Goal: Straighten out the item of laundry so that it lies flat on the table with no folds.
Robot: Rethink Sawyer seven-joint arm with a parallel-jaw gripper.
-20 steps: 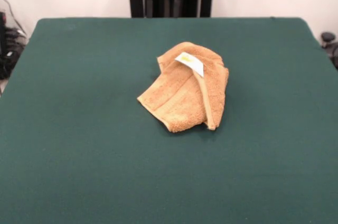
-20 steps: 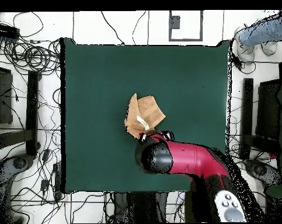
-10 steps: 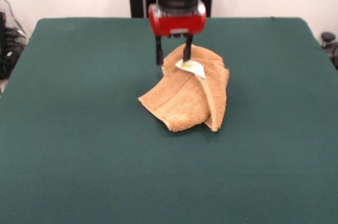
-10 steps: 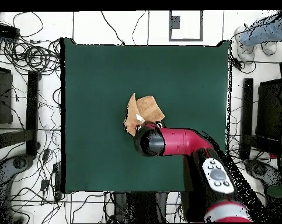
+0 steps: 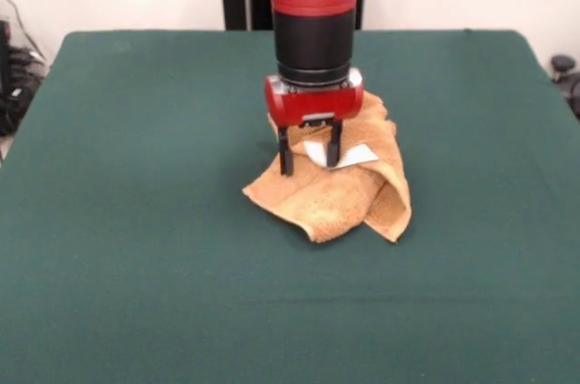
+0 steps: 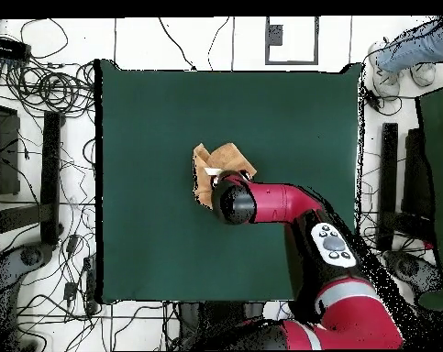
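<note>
My red two-fingered gripper point(image 5: 310, 158) stands spread over the crumpled golden-tan terry towel point(image 5: 340, 189), mid dark green felt table point(image 5: 136, 248), straddling its white tag point(image 5: 349, 155) — pinching several layers would drag the whole bundle, folds intact.

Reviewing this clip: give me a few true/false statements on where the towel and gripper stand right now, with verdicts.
1. The towel lies flat with no folds. False: it is bunched and folded over itself.
2. The gripper is down at the towel with its fingers apart. True.
3. A white tag shows on the towel beside the gripper. True.
4. The towel hangs over the table edge. False: it sits near the middle.
5. The towel is lifted clear of the table. False: it rests on the surface.
</note>
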